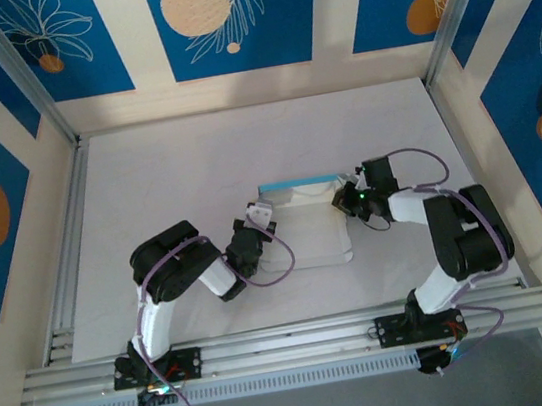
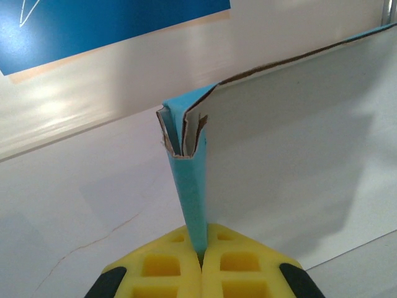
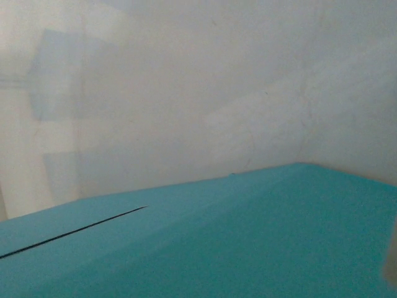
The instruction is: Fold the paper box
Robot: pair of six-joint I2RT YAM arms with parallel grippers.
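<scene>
Nearest me, the two arm bases sit bolted to the aluminium rails (image 1: 290, 340) along the front edge of the white table (image 1: 165, 167), and both arms bend inward over it. The left gripper (image 2: 200, 266) is clenched. Seen from its wrist, its yellow pads (image 2: 162, 266) are pressed together on a narrow light-blue flap (image 2: 191, 198) of the paper box (image 1: 308, 236). The flap rises upright from between them to a crumpled, folded corner, and a white panel (image 2: 298, 161) of the card stands just to its right. The right gripper (image 1: 345, 200) sits at the box's opposite side, near the far right corner, with its jaws closed. I cannot tell whether any card is between them, though its wrist camera looks across a light-blue face of the card close beneath it. The box lies between the two grippers in the middle of the table, mostly white side up, with a light-blue strip showing along its far edge. Beyond it the table runs back to the wall, where blue panels (image 1: 225, 18) carry pale leaf drawings and orange discs.
</scene>
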